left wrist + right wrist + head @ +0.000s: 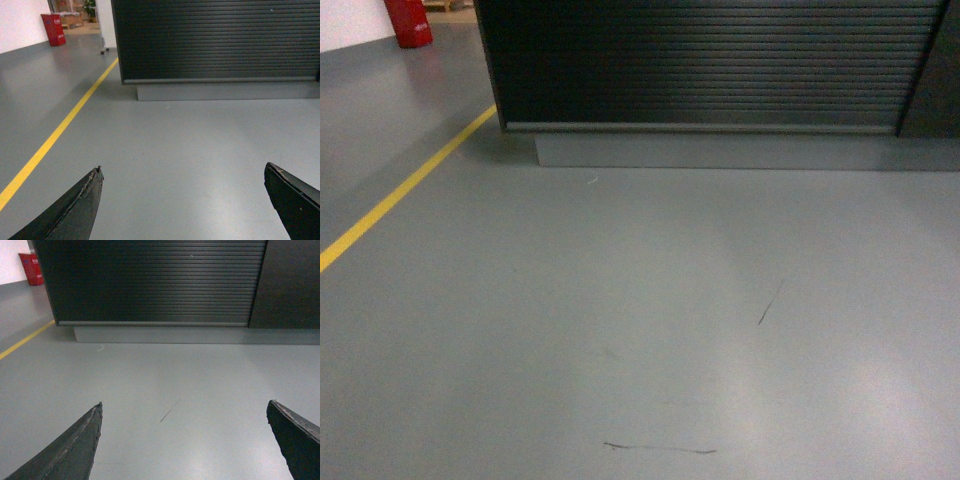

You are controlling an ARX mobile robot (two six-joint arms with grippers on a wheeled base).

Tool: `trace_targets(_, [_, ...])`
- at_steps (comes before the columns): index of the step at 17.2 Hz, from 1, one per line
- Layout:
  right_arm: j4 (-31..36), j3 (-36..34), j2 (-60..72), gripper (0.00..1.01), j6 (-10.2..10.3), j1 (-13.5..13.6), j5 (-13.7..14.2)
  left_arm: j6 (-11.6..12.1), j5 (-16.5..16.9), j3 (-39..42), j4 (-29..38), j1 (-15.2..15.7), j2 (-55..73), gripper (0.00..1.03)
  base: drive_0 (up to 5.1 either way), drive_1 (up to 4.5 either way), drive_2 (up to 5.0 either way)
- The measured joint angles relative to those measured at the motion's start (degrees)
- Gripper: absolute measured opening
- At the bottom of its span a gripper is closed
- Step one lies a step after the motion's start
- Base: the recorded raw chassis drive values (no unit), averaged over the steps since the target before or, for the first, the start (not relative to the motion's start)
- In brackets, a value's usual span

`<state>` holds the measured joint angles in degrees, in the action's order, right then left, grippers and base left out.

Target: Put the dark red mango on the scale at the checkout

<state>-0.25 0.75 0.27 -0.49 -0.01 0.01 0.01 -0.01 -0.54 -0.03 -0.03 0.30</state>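
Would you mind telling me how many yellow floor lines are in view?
1. A single yellow line runs diagonally across the grey floor, left of the checkout. Others may lie outside the views.

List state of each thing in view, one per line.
Left gripper: open, empty, pointing at the floor ahead.
Right gripper: open, empty.
Checkout: ribbed front facing the robot, top out of view.
Mango: not in view.
Scale: not in view.
Red bin: upright, far left.
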Motion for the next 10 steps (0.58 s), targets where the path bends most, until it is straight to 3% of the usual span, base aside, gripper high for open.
trace_targets(10, [0.1, 0.0, 0.0, 0.98, 0.0, 0.0, 0.0, 0.0, 0.0, 0.0, -0.2, 0.0, 0.0, 0.98, 0.0, 4.23, -4.3])
